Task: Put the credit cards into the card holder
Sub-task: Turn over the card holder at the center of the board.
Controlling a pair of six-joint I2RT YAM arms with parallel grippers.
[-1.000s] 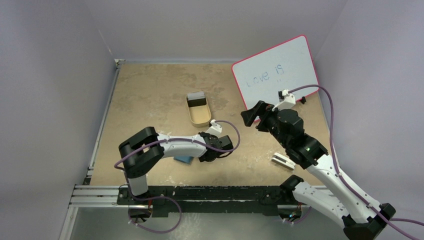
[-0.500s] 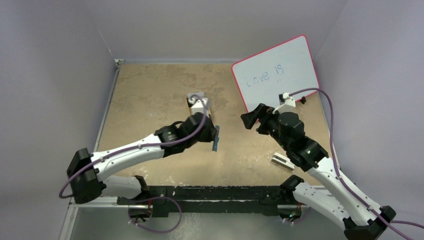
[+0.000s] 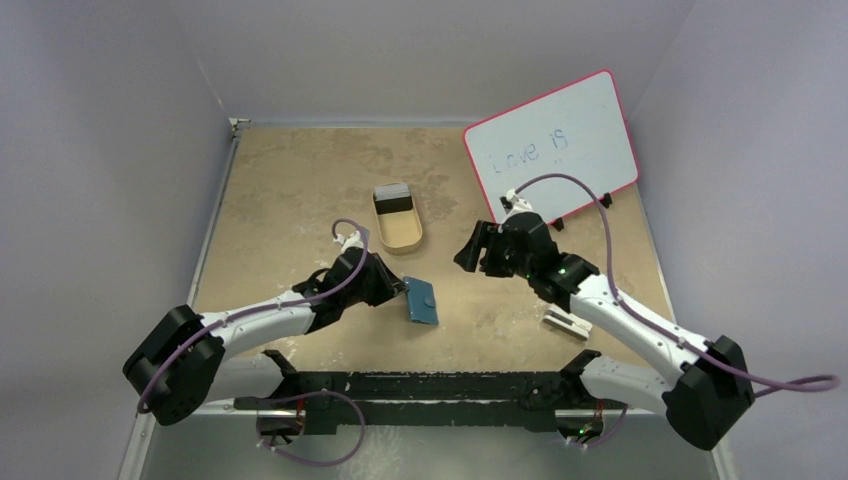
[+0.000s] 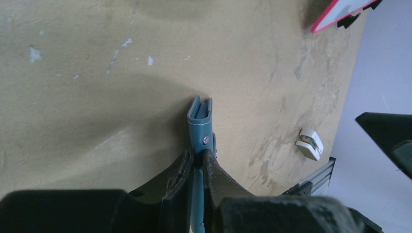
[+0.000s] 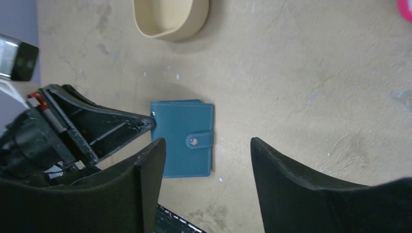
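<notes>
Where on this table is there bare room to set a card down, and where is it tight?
Widest bare patch: the far-left table, between the tan tray and the left edge. A narrower strip runs between tray and whiteboard. There is also room between card holder and white block. Tight: mid-table, where the left gripper pinches the card holder and the right gripper hovers open.

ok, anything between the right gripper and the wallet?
No. In the top view only bare table lies between the right gripper and the wallet; the right wrist view shows nothing in the way either.
</notes>
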